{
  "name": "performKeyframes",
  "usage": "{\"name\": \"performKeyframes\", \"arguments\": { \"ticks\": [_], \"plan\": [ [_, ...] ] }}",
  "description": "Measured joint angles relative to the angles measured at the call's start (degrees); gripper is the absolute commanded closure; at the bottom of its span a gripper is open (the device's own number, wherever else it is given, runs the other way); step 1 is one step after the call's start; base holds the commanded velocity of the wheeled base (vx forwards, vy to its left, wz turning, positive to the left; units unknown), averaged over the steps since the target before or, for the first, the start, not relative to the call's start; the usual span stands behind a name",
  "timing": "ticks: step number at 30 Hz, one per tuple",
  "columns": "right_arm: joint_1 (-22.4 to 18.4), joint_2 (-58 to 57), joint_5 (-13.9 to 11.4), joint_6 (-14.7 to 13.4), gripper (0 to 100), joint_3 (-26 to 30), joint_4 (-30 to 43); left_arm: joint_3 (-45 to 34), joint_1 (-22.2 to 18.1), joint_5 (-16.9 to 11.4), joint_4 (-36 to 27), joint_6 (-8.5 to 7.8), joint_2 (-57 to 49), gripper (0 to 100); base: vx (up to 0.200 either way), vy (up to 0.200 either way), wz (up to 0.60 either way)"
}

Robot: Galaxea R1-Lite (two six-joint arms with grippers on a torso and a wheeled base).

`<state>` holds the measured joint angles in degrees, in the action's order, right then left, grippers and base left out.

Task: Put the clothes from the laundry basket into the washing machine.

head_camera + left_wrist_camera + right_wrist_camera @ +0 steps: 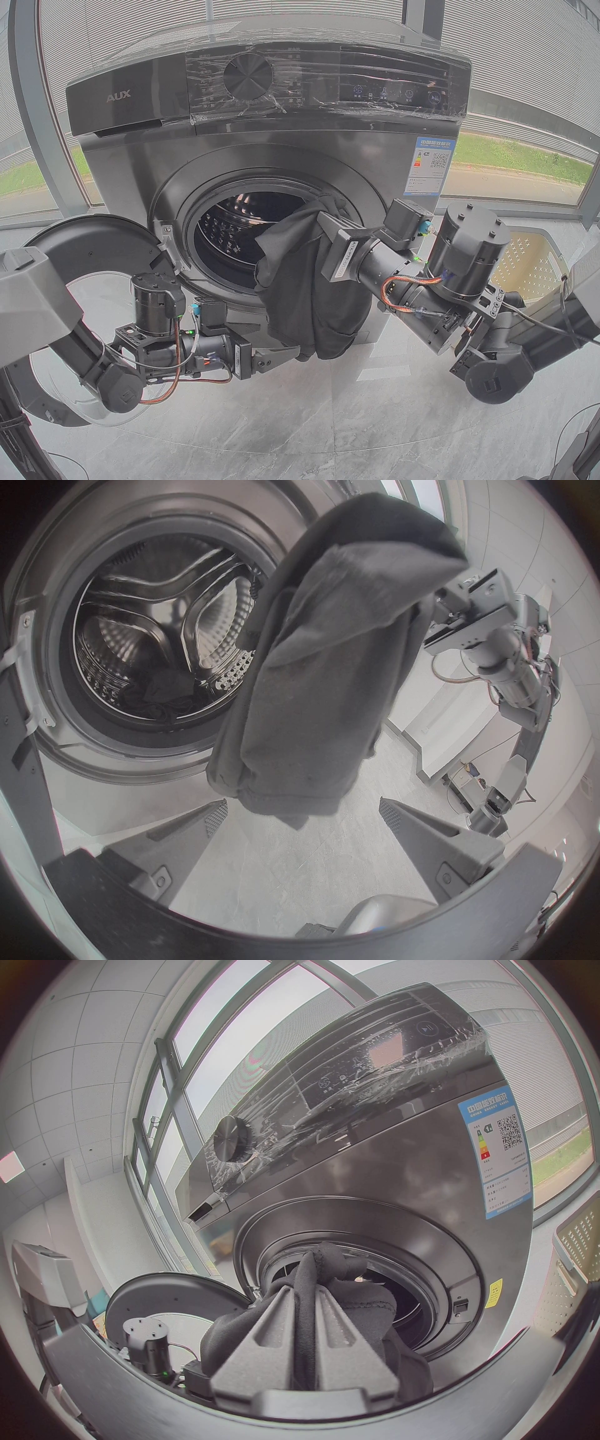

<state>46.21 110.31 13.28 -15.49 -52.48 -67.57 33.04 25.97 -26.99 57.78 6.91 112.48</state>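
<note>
A dark grey garment (312,281) hangs in front of the right side of the washing machine's (156,169) round drum opening (231,231). My right gripper (323,220) is shut on the garment's top edge, with cloth bunched between its fingers (340,1341). The garment (325,686) droops below the opening's rim toward the floor. My left gripper (294,353) is open low down, just under and in front of the garment's bottom hem, touching nothing. Another dark piece of clothing (159,689) lies inside the drum.
The machine's door (87,250) is swung open to the left, behind my left arm. A pale perforated laundry basket (531,262) stands to the right of the machine, behind my right arm. Grey tiled floor (350,412) spreads out in front.
</note>
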Motion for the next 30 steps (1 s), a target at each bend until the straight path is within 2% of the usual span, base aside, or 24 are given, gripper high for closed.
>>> {"name": "performKeyframes", "arguments": {
  "ticks": [10, 16, 30],
  "plan": [
    [1.3, -0.6, 0.0, 0.3, 100, 0.9, -0.9, 5.1, -0.4, -0.6, 0.9, 0.09, 5.0, 0, 0.000, 0.000, 0.00],
    [1.4, -0.6, 0.0, 0.5, 100, 1.7, -1.3, 6.5, 0.1, -3.6, 4.4, 0.23, 6.3, 0, 0.000, 0.000, 0.00],
    [0.6, -0.6, 0.0, 1.1, 100, 2.3, -1.3, 1.5, 2.7, -5.3, 11.0, 0.01, 6.6, 0, 0.000, 0.000, 0.00]
  ]
}}
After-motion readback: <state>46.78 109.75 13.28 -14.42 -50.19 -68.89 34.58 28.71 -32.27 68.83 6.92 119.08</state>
